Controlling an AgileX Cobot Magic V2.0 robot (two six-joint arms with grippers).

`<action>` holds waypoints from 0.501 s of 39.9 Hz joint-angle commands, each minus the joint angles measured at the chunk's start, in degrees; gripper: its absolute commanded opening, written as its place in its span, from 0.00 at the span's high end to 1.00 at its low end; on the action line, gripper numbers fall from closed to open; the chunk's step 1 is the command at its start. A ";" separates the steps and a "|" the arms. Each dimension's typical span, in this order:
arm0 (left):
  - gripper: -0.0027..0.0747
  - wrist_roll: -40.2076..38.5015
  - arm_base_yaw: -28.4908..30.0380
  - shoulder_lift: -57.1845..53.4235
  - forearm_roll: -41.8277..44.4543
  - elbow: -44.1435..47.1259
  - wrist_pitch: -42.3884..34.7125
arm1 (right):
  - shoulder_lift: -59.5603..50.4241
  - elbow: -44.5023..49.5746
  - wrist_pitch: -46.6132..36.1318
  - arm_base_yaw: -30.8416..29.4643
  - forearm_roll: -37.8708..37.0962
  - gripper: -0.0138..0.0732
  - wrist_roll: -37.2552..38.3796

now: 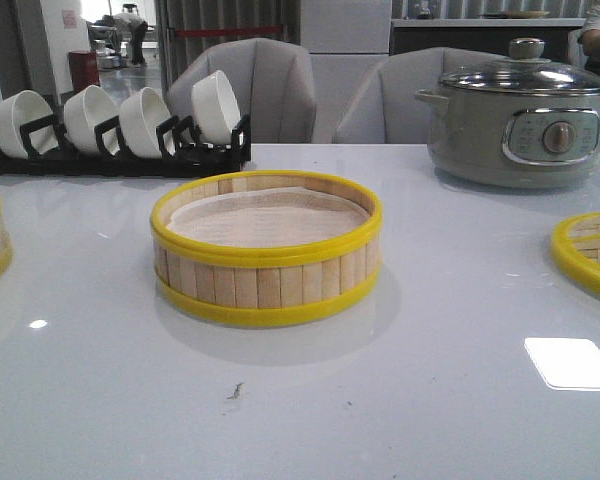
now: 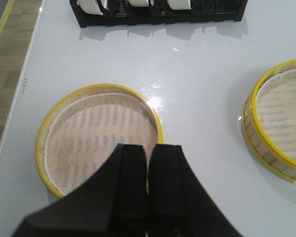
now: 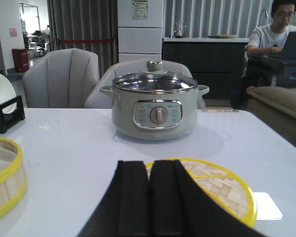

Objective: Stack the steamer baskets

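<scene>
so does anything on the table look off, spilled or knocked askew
Nothing stands out. The middle steamer basket sits flat and upright, its liner in place; the bowls stand in their rack, and the pot has its lid on.

Only the grippers show, each in its own wrist view. The left gripper (image 2: 148,190) has two matte black jaws, flat-faced and squared at the tips, flaring into broad black shoulders behind. The right gripper (image 3: 149,195) looks identical: plain black, no markings visible.
</scene>
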 commanded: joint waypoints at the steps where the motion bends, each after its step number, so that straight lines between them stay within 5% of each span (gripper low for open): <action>1: 0.86 -0.15 0.12 -0.79 0.25 -1.47 -3.90 | -1.20 -4.70 -1.87 -0.25 -0.32 0.78 5.04; 9: 0.86 -0.15 0.12 -0.01 -0.86 -1.47 -3.44 | 3.45 -16.89 13.75 -0.25 0.91 0.78 5.92; 20: 0.86 -0.15 -2.29 1.87 -2.07 -1.47 -3.80 | 29.20 -37.58 28.93 -0.25 1.98 0.78 6.30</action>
